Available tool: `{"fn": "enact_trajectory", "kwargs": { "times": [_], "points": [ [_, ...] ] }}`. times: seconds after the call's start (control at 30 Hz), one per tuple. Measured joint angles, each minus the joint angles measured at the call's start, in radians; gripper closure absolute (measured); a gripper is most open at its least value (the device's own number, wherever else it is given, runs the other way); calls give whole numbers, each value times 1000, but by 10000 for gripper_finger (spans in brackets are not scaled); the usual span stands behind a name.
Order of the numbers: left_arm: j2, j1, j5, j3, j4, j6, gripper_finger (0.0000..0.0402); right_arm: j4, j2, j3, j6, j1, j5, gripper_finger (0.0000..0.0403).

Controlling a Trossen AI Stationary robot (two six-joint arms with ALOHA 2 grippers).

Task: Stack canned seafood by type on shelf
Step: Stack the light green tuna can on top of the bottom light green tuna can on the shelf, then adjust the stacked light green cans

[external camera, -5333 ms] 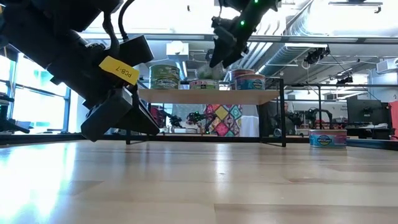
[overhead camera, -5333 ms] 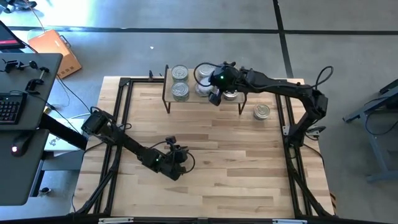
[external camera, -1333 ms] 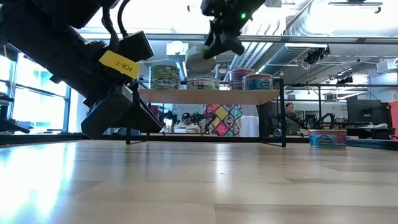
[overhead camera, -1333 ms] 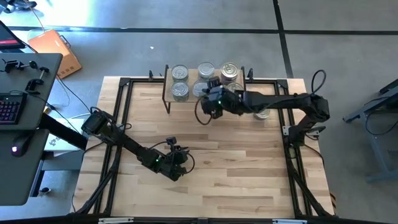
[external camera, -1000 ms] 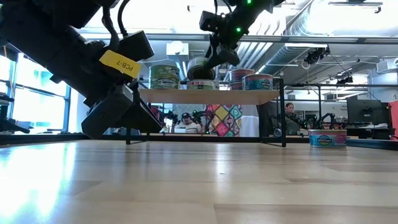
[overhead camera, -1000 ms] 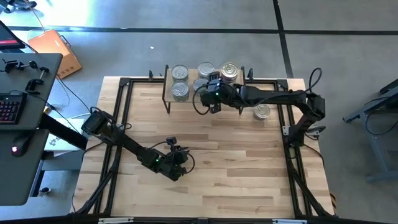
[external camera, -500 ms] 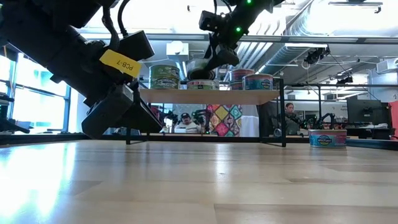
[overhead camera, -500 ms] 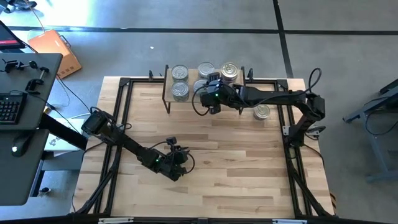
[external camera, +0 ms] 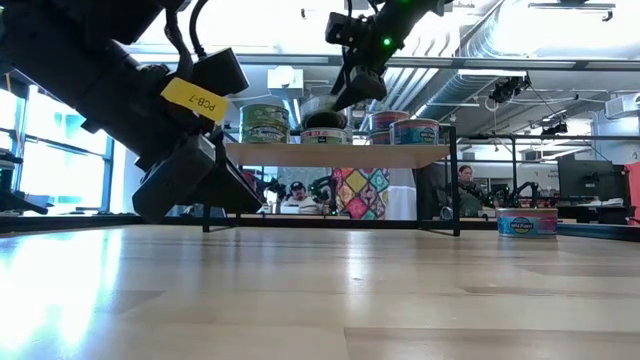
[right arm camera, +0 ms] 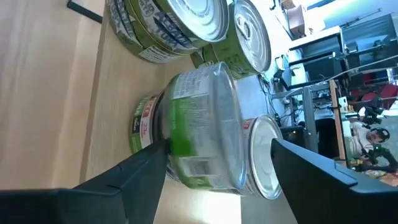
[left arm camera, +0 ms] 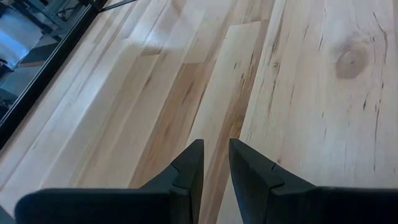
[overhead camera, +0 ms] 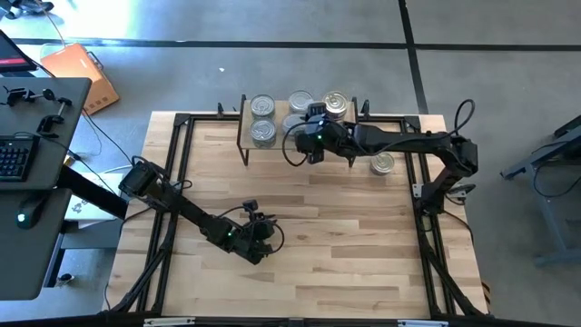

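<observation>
The bench (overhead camera: 318, 272) is a light wooden slat top with a black frame (overhead camera: 178, 163) running along its edges. It stands on a grey concrete floor (overhead camera: 272, 64) crossed by dark lines. Left of the bench is a dark desk (overhead camera: 36, 182) carrying a keyboard (overhead camera: 13, 156) and a mouse (overhead camera: 33, 211). An orange box (overhead camera: 80, 71) lies on the floor behind that desk. Cables (overhead camera: 100, 136) run between desk and bench. In the low view the room behind shows ceiling ducts (external camera: 500, 45), monitors (external camera: 585, 180) at the right, a colourful patterned panel (external camera: 358, 190) and a seated person (external camera: 466, 190) far off.
</observation>
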Motion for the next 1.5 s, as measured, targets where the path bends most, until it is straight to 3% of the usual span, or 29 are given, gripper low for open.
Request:
{"fn": "enact_trajectory", "kwargs": {
  "times": [0.3,0.67,0.87,1.03,1.3,1.5],
  "points": [
    [0,0,0,0,12,8,332,-58,-5,1,50,-3,-24,124],
    [0,0,0,0,14,9,332,-95,-7,124,201,-65,-10,124],
    [0,0,0,0,14,10,332,-103,7,169,346,-144,-150,136],
    [0,0,0,0,19,10,332,-112,87,251,405,-199,-211,183],
    [0,0,-48,0,25,-10,332,-170,241,391,487,-258,-196,301],
    [0,-2,-52,0,24,-11,332,-185,271,401,494,-275,-193,375]
  ]
}}
